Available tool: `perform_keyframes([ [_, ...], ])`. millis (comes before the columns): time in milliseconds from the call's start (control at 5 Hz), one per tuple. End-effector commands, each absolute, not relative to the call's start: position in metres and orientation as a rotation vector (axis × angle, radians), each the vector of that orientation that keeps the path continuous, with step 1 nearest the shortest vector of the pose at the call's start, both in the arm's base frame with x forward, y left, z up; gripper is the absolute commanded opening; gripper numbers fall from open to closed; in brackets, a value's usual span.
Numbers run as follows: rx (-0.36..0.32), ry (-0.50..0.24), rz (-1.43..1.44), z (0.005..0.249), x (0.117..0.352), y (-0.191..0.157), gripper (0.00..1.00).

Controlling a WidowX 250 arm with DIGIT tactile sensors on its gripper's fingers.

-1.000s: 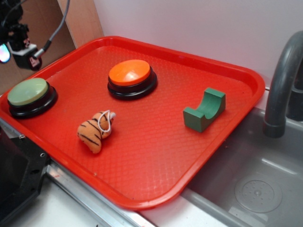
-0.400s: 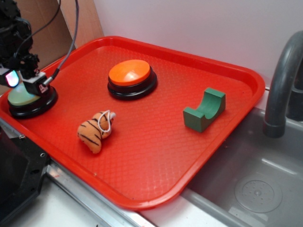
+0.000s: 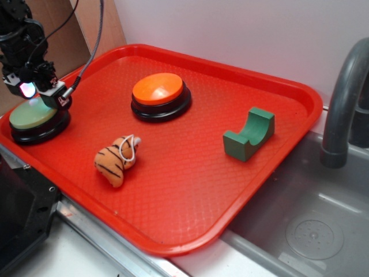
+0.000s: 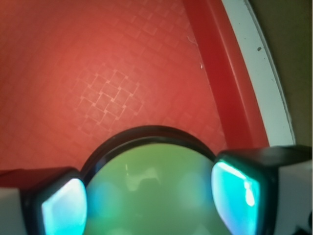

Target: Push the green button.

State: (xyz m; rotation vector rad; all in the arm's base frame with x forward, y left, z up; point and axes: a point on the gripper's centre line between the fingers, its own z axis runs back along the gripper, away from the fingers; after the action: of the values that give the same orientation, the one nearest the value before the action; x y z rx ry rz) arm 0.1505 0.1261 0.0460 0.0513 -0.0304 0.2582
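While the arm hangs at the tray's left end in the exterior view, the gripper [image 3: 29, 92] sits right over the green button [image 3: 31, 114], its lit underside close above the pale cap; from this angle I cannot tell whether it is touching. Beyond the jaws to one side stand the orange button [image 3: 158, 89] and, nearer the front, a small striped tiger toy [image 3: 117, 160]; the dark green arch block [image 3: 249, 134] lies well apart, towards the sink [image 3: 314, 219] and the grey faucet [image 3: 343, 104].

From the wrist view, the green button [image 4: 151, 193] fills the space between the two fingers [image 4: 242, 191], which stand wide apart on either side of the cap and hold nothing. Ahead of the jaws is bare red tray [image 4: 112, 73], then its raised rim close by.

My guess is the press is in hand: the next move calls for a straight push down onto the cap. Room is tight only towards the rim; sideways travel isn't needed.
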Motion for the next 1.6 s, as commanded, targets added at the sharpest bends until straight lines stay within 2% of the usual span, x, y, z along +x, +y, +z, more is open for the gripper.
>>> perform_keyframes([
  [0,-0.019,-0.029,0.222,0.071,0.149,0.116,1.00],
  [200,0.000,-0.031,0.227,0.084,0.151,0.111,1.00],
  [400,-0.027,-0.036,0.221,0.089,0.153,0.109,1.00],
  [1400,-0.013,-0.095,0.216,0.121,0.161,0.101,1.00],
])
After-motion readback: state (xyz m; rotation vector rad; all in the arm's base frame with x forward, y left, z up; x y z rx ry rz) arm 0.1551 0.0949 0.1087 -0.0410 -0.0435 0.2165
